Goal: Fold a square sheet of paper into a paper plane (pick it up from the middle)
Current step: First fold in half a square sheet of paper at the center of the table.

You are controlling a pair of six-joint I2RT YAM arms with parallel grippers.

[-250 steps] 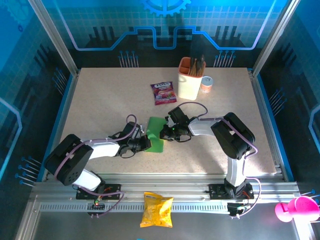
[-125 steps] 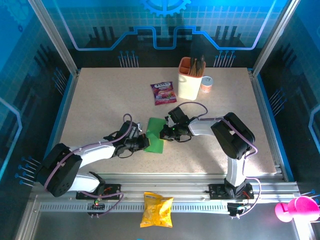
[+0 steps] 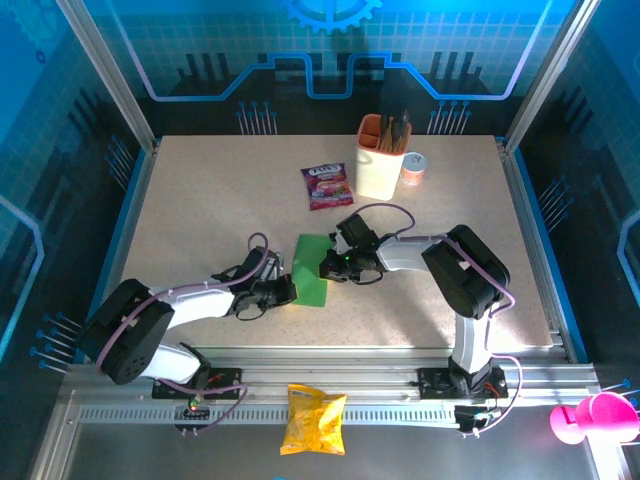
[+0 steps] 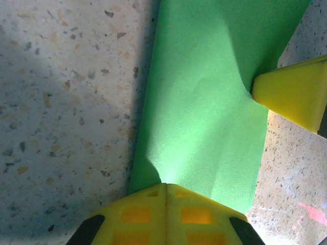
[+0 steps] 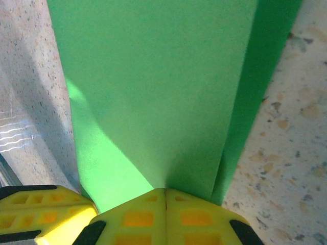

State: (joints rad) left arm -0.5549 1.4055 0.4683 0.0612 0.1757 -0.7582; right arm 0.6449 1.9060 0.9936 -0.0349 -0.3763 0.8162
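Observation:
The square sheet of paper [image 3: 311, 268] is bright green and lies folded into a strip at the middle of the table. My left gripper [image 3: 287, 289] sits at its lower left edge. In the left wrist view the paper [image 4: 204, 102] runs in under the closed yellow tips of that gripper [image 4: 164, 186] and buckles there. My right gripper [image 3: 328, 266] is at the strip's right edge. Seen from the right wrist, a crease in the paper [image 5: 153, 87] converges on the closed tips of the right gripper [image 5: 164, 191]. A right finger [image 4: 294, 97] shows dimpling the paper's edge.
A purple snack sachet [image 3: 327, 186] lies behind the paper. A cream holder with sticks [image 3: 380, 160] and a small can [image 3: 413, 168] stand at the back. A yellow crisp bag [image 3: 314, 420] rests on the front rail, and a pink object [image 3: 590, 415] sits at the lower right.
My left arm stretched low and then drew back, its gripper shifting slightly left and nearer along the paper's edge. The right arm and the paper have hardly moved.

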